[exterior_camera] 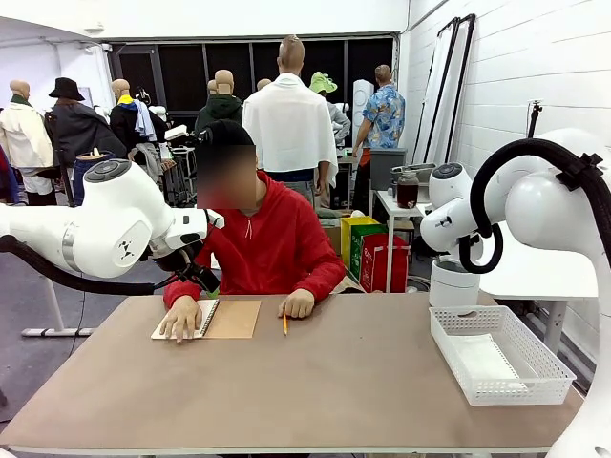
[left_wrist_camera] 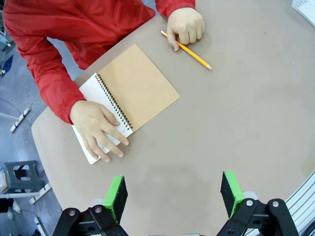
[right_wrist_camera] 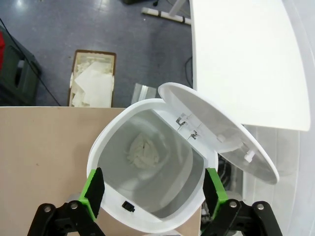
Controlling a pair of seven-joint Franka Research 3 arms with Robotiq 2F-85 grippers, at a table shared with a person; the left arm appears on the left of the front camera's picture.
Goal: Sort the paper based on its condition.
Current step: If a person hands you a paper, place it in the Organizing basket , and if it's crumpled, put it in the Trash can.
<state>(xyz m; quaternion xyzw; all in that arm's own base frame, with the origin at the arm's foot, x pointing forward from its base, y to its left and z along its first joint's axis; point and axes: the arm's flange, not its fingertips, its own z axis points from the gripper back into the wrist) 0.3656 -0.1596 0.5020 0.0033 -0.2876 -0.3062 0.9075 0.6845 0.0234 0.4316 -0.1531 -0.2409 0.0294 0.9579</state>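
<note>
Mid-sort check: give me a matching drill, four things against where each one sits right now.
Things:
1 notebook
2 pencil
3 crumpled paper
4 basket

Places:
a in the open bin
b right end of the table
c under a flat hand
d by a closed hand

Pairs: 1-c, 2-d, 3-a, 4-b

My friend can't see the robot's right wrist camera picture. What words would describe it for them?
A crumpled white paper lies at the bottom of a white bin with its lid flipped open. The right gripper hangs above it, jaws spread wide, holding nothing.
</note>
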